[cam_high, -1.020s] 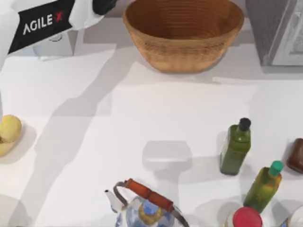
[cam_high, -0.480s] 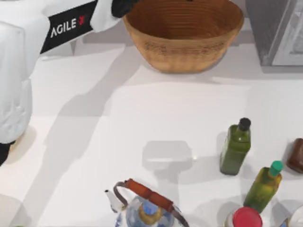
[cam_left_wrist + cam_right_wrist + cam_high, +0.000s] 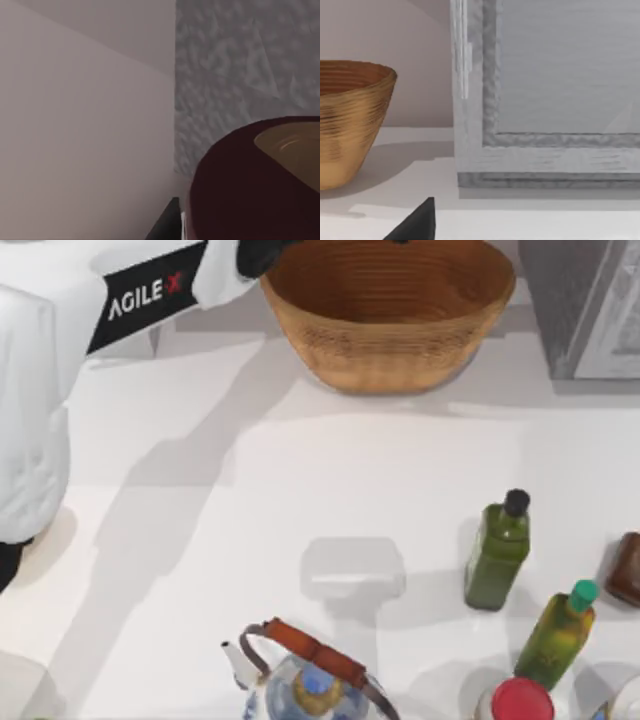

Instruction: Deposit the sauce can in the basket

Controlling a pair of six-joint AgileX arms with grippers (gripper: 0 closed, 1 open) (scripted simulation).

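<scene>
Your left arm (image 3: 150, 295) reaches across the top-left of the table, its dark wrist end at the basket's (image 3: 388, 350) left rim. The left gripper itself runs off the top view's upper edge there, so you cannot tell from above how its fingers stand.

In the left wrist view the can (image 3: 260, 185) sits right up against the camera: maroon rim, tan top, with a dark finger (image 3: 167, 225) just beside its wall. That closeness suggests the can is carried in your left gripper, but the contact is not plainly shown, so treat the hold as uncertain. Behind the can you see a grey mottled panel (image 3: 240, 65) and a plain pale wall.

From the left gripper, the basket lies just to the right, touching or nearly touching the wrist in the top view. Its ribbed inside shows nothing in it.

Your right gripper looks out at the basket (image 3: 350, 120) and a grey framed cabinet (image 3: 545, 100) beside it; one dark fingertip (image 3: 417, 222) shows low in that view, and you cannot tell its opening.

Well away from the left gripper, along the near edge, stand a kettle (image 3: 310, 675), two green bottles (image 3: 497, 552) (image 3: 558, 635), a brown jar (image 3: 626, 568) and a red-capped item (image 3: 520, 700).
</scene>
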